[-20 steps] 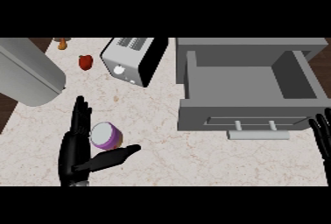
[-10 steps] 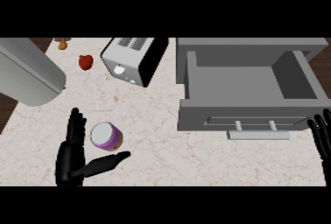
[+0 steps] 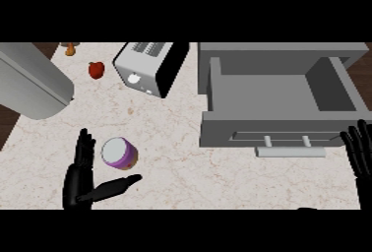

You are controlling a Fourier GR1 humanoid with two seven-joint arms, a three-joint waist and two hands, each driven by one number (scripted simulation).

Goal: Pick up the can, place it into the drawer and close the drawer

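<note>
While the can (image 3: 118, 153) sits on the pale surface (image 3: 181, 167) at about eight o'clock in the head view, the left hand (image 3: 76, 184) brackets it without gripping. Its fingers (image 3: 85, 151) point straight toward twelve o'clock, just beside the can's nine o'clock side. The thumb is splayed toward three o'clock below the can, apart from it. The drawer (image 3: 240, 132) stands open at two o'clock. The right hand (image 3: 357, 152) rests at the four o'clock edge, fingers straight, slightly spread, holding nothing.
</note>
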